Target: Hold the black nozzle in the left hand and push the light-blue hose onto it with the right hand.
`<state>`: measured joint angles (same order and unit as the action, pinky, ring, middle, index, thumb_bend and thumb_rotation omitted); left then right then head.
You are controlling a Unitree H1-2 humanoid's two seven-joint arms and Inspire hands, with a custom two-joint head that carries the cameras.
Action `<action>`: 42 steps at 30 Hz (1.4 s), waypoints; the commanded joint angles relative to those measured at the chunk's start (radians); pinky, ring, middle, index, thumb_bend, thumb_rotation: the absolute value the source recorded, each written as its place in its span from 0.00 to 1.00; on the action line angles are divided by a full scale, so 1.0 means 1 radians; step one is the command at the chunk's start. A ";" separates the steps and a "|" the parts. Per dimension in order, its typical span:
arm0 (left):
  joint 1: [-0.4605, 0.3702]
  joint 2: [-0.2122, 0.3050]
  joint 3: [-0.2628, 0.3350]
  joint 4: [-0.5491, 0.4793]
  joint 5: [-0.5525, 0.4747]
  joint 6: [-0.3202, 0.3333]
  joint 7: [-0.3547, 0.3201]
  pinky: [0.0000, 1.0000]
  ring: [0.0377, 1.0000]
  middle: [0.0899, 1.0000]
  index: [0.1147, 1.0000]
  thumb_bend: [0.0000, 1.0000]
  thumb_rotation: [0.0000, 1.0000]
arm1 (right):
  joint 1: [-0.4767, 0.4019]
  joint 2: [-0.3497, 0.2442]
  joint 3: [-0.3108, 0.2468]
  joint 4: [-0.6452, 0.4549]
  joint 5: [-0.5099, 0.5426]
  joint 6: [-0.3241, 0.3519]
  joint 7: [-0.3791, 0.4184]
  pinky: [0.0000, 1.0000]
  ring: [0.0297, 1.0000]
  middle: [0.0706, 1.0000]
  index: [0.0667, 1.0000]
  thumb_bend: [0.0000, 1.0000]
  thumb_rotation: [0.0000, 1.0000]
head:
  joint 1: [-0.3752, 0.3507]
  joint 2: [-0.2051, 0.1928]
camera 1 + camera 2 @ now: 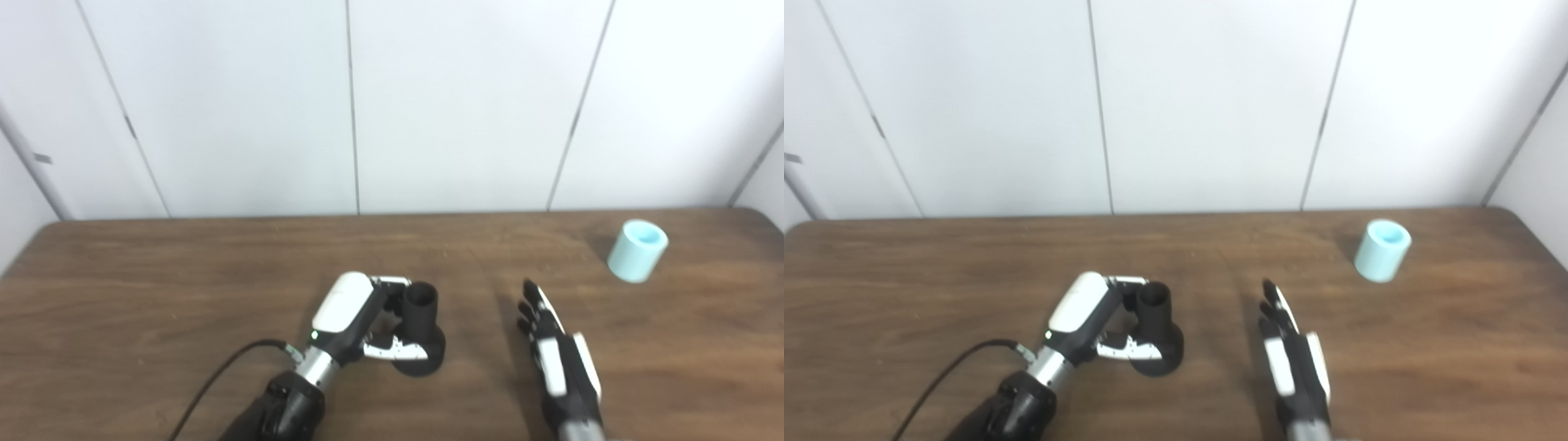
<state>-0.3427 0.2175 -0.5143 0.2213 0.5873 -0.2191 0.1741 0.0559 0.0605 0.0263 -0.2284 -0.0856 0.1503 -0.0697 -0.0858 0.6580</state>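
Two robot hands: left (361,318) grasping black nozzle (420,327), right (560,355) flat, released.

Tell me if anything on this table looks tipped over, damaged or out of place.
Nothing stands out. The black nozzle stands upright at the left hand; the light-blue hose sits intact beyond the open right hand.

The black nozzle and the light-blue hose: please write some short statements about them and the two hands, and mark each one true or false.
1. The left hand has its fingers around the black nozzle. True.
2. The right hand holds the light-blue hose. False: it is open and empty, apart from the hose.
3. The hose is already pushed onto the nozzle. False: it lies alone near the table's far right corner.
4. The nozzle stands with its narrow opening upward. True.
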 commanded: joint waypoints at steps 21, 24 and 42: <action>0.148 0.033 -0.019 0.033 0.087 -0.078 -0.092 0.43 0.43 0.33 0.26 0.62 0.40 | -0.285 -0.329 -0.127 -0.159 -0.094 0.153 0.062 0.56 0.59 0.61 0.65 0.66 0.52 | 0.006 -0.017; 0.147 0.026 -0.016 0.040 0.089 -0.077 -0.091 0.42 0.42 0.33 0.25 0.62 0.40 | -0.344 -0.472 -0.089 -0.138 -0.196 0.168 0.115 0.52 0.59 0.60 0.66 0.72 0.42 | 0.010 -0.018; 0.155 0.017 -0.003 0.044 0.096 -0.085 -0.102 0.39 0.38 0.30 0.23 0.62 0.39 | -0.737 -0.764 0.048 0.144 -0.739 0.317 0.297 0.64 0.79 0.80 0.75 0.92 0.43 | 0.011 -0.015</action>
<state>-0.2964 0.2152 -0.4905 0.1691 0.6510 -0.3230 0.1017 -0.6251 -0.6587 0.0827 -0.0847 -0.7817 0.4568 0.2042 -0.0736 0.6427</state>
